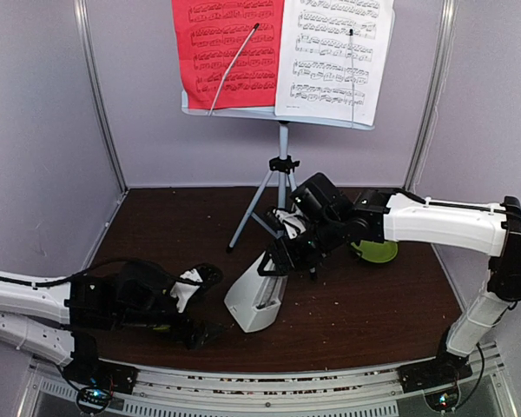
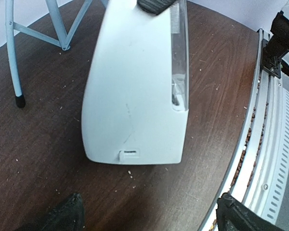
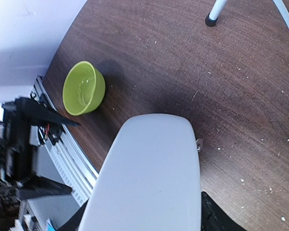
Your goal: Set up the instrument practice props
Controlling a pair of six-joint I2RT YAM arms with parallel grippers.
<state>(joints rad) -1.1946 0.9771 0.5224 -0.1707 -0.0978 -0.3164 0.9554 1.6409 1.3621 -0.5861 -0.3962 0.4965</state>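
1. my right gripper is clamped on the narrow top of the small white pyramid metronome, with one dark finger on each side of it.
2. the metronome is near the middle of the dark brown wooden table, just in front of the tripod feet. its clear cover faces the near rail. i cannot tell whether its base sits flat.
3. my left gripper is spread wide and holds nothing. it lies low just left of the metronome, pointing at it without touching.
4. the perforated pale music stand on a tripod is upright at the back of the table.
5. a red sheet of printed music notes rests on the stand's left half. a white sheet of printed music notes rests on the right half, beside it.
6. a lime-green bowl sits near the rail by my left arm. a lime-green plate shows partly behind my right arm.
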